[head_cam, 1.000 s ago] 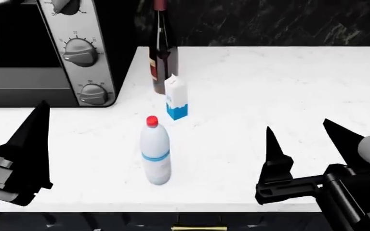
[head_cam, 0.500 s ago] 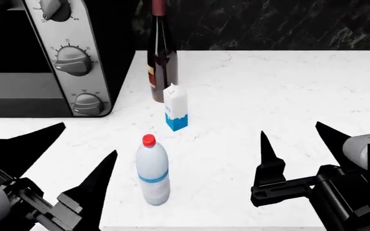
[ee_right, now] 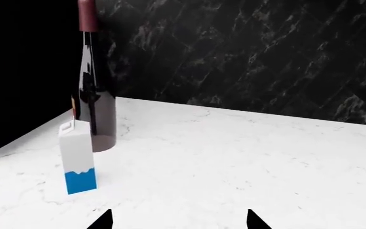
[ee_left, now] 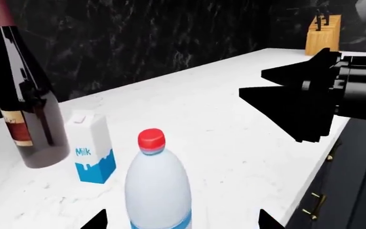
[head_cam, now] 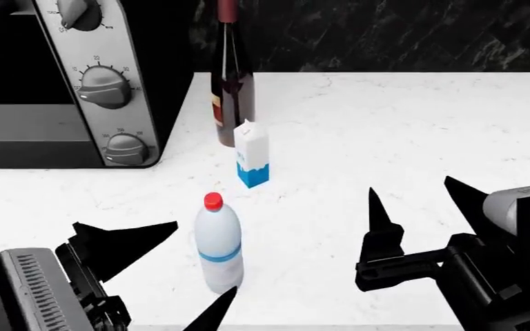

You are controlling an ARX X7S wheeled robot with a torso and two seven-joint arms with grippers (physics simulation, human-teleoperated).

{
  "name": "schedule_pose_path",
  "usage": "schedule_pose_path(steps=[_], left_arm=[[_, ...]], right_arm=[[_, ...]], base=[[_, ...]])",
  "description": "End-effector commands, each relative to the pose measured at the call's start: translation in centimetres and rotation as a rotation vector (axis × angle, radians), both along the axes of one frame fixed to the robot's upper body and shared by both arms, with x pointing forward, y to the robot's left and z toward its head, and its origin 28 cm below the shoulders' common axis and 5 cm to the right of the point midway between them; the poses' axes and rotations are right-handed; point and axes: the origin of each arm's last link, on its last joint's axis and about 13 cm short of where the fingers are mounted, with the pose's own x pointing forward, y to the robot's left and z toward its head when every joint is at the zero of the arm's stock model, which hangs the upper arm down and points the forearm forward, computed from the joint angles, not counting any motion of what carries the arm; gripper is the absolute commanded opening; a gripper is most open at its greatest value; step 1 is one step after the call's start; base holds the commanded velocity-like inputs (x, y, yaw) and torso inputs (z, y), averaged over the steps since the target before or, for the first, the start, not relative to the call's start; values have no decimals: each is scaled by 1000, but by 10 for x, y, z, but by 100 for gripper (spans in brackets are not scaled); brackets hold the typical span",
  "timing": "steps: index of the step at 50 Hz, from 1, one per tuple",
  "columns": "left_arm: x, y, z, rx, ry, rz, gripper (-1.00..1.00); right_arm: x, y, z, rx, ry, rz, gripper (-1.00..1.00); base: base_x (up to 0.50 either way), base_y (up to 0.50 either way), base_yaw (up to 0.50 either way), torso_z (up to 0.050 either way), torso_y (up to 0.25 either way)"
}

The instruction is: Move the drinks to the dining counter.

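Your left gripper (head_cam: 177,269) stands wide, its 2 black fingers flanking the water bottle (head_cam: 220,243) without touching it; the bottle stands upright near the front edge of the white marble counter (head_cam: 413,131). Your right gripper (head_cam: 417,203) is also spread wide and holds nothing, well to the right of the bottle. Behind it, the milk carton (head_cam: 252,163) stands just in front of the wine bottle (head_cam: 232,83), both upright beside the toaster oven (head_cam: 72,83). A knife block (ee_left: 323,34) sits far along the counter.

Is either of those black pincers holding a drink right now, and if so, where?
Nothing is held. The left pincer is open around the water bottle; the right pincer is open and empty.
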Motion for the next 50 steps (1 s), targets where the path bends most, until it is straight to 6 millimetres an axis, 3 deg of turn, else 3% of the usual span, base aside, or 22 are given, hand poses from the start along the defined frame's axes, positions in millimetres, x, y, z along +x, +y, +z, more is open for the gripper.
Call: schedule_pose_path(steps=[1,16,24,25,35,44,46,50], left_arm=[[15,-5,-6,-18,18,-23,100],[62,-17,-22,-15,72,-67,100],[66,-20,-25,-5,75,-66,100],[65,-19,-25,-1,73,-55,-100],[39,-3,-5,23,15,81,-100],[-5,42,85,180,-59,388,-100],[-13,54,97,153,-58,457,-100],[-32,70,100,136,-54,542,-100]], right_arm=[[3,0,0,3,4,-1,100],[5,-3,-9,14,25,-18,100],[7,-4,-11,19,33,-22,100],[8,-4,-11,23,29,-21,100],[13,-3,-9,48,33,9,100],[44,6,-4,53,110,115,100],[55,9,-9,50,154,142,100],[64,12,-5,35,154,176,100]], base=[[0,0,0,0,0],[0,0,0,0,0],[0,0,0,0,0],[0,0,0,0,0],[0,0,0,0,0],[0,0,0,0,1],[0,0,0,0,0],[0,0,0,0,0]])
